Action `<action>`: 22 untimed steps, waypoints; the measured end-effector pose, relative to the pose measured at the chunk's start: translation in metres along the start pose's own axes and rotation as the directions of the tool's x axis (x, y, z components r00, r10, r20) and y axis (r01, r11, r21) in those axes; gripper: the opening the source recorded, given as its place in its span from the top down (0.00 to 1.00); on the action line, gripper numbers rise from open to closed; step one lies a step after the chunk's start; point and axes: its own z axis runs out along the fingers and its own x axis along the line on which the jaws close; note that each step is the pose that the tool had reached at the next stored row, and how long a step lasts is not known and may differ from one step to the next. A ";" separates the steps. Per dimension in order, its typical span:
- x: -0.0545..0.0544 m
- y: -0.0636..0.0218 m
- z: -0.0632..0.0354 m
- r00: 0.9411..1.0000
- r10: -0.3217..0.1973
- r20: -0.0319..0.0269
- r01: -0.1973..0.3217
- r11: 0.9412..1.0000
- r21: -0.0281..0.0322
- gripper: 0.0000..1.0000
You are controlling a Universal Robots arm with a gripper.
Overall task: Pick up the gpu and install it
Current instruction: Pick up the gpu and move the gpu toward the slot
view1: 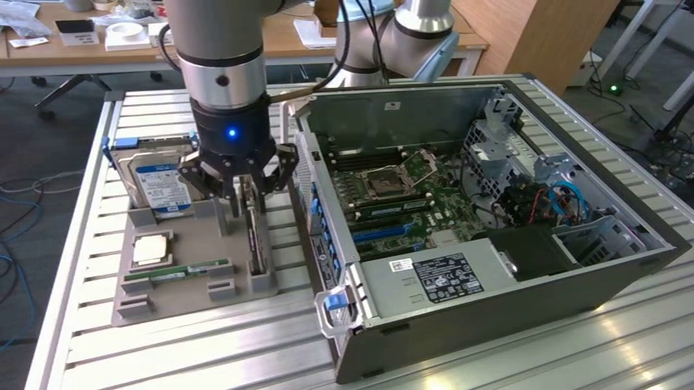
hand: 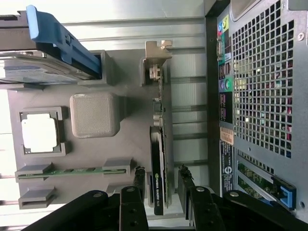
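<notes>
— Fingers (hand: 186, 185): how do they stand?
— Part-way apart and holding nothing. In the wrist view there is one black finger on each side of the gpu (hand: 158, 187), with a clear gap between each finger and the card.
— Where does the card lie from them?
— Between them and below. It stands on edge in a slot of the grey holder (view1: 184, 296). Its long axis runs crosswise to the line the fingers close along, so a pinch would meet its two flat faces, the thin way.
— Are the tips below its top edge?
— I can't tell. The exterior view suggests they hover just over it.
— Which way does it point?
— Its silver bracket (hand: 157, 57) is at the end far from the fingers, toward the hard drive (view1: 158, 180) end of the holder. The black cooler end is the one between them. I'd judge a grip here would land off-centre, away from the bracket.
— And round about?
— To one side of the fingers a memory stick (view1: 179, 270) lies in the holder. To the other is the open computer case (view1: 488, 268). All of it sits on the slatted bench (view1: 162, 357).
</notes>
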 end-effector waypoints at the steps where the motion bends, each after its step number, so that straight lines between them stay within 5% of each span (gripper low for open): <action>1: 0.000 0.0000 0.0013 1.000 0.000 0.000 0.000 1.000 0.000 0.58; 22: 0.001 0.0012 0.0299 1.000 0.000 0.000 0.000 1.000 0.000 0.58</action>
